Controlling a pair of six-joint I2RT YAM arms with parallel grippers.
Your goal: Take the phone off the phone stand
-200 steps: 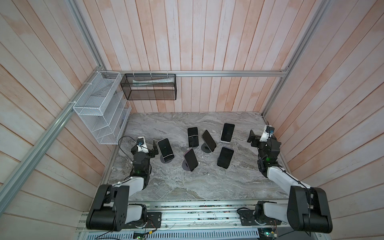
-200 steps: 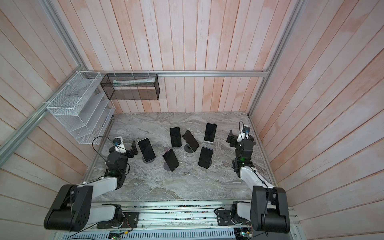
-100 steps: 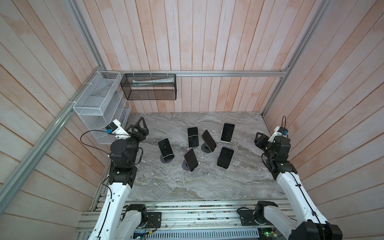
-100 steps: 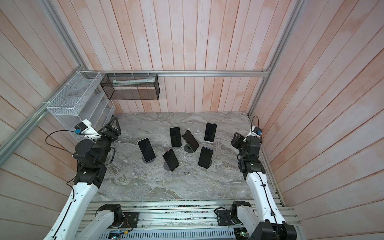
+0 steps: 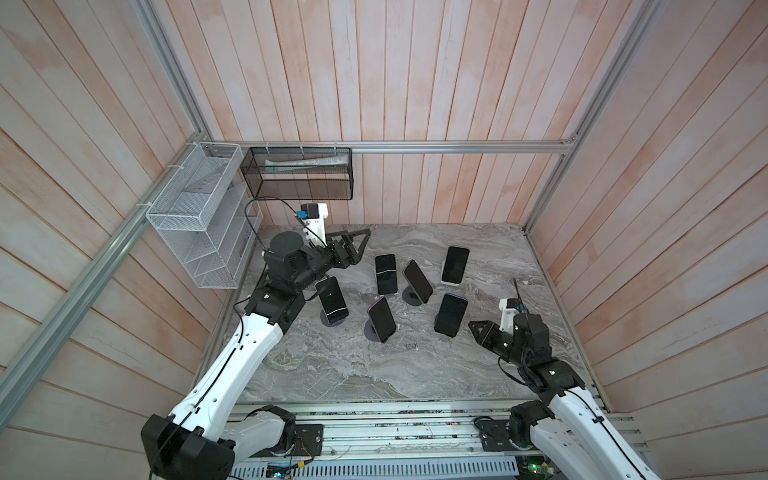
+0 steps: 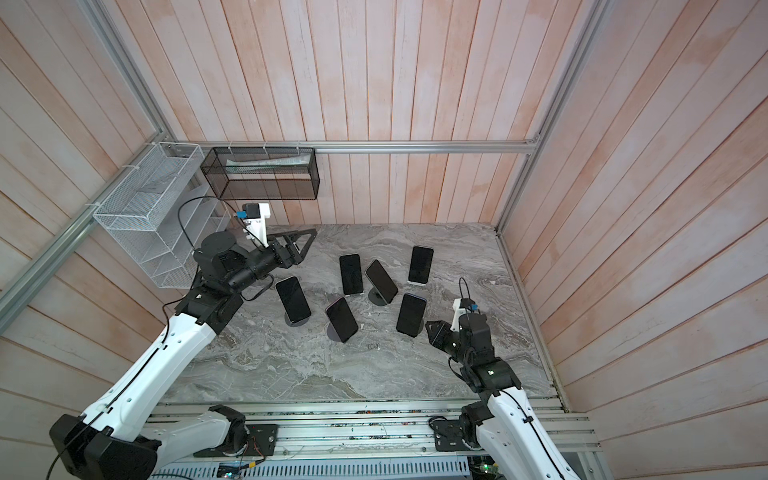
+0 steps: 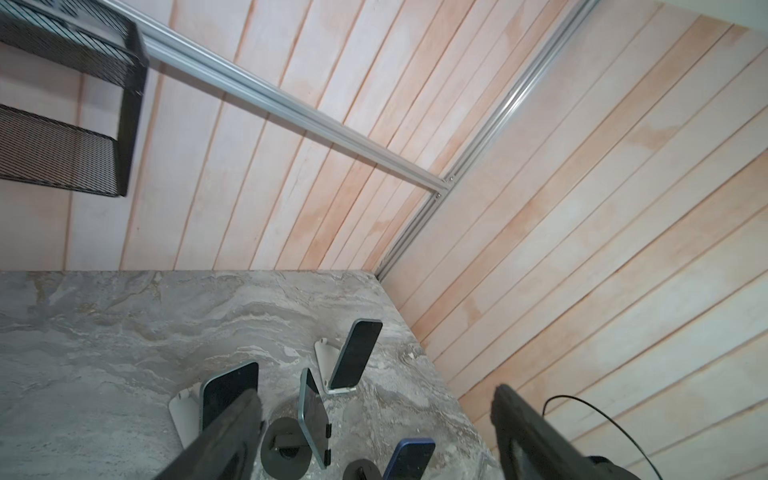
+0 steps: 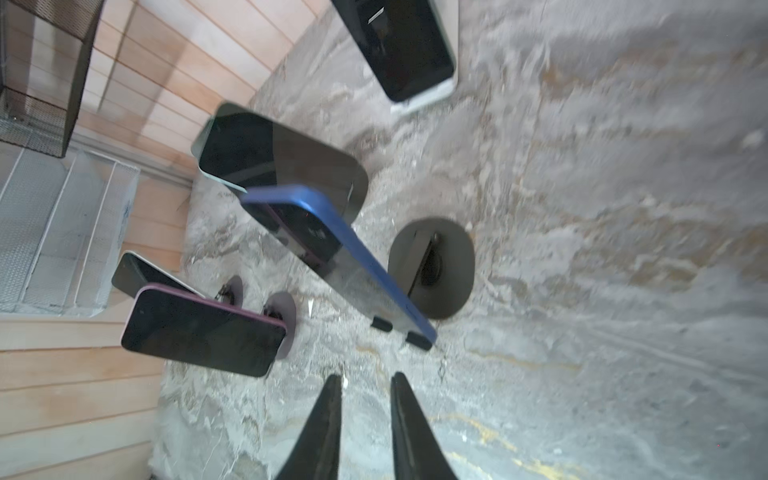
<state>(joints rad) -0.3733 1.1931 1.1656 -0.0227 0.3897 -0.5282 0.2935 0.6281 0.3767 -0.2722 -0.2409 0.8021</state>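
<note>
Six phones (image 5: 385, 274) leaned on stands across the marble table (image 5: 332, 365). My left gripper (image 5: 354, 245) hung over the far left part, jaws wide apart and empty. My right gripper (image 8: 363, 376) pointed at the blue phone (image 8: 340, 245), which sat on its round black stand (image 8: 446, 270); the jaws were a narrow gap apart, gripping nothing.

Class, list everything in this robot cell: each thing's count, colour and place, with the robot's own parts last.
phones: six, dark screens, propped on stands mid-table
stands: six, four dark round and two white, under the phones
table: one, grey marble, centre
wire rack: one, white, left wall
mesh basket: one, black, back wall
frame rails: several, silver, along the walls
left gripper: one, black, open, above the table near the rack
right gripper: one, black, narrowly parted, empty, low over the table's right side
</note>
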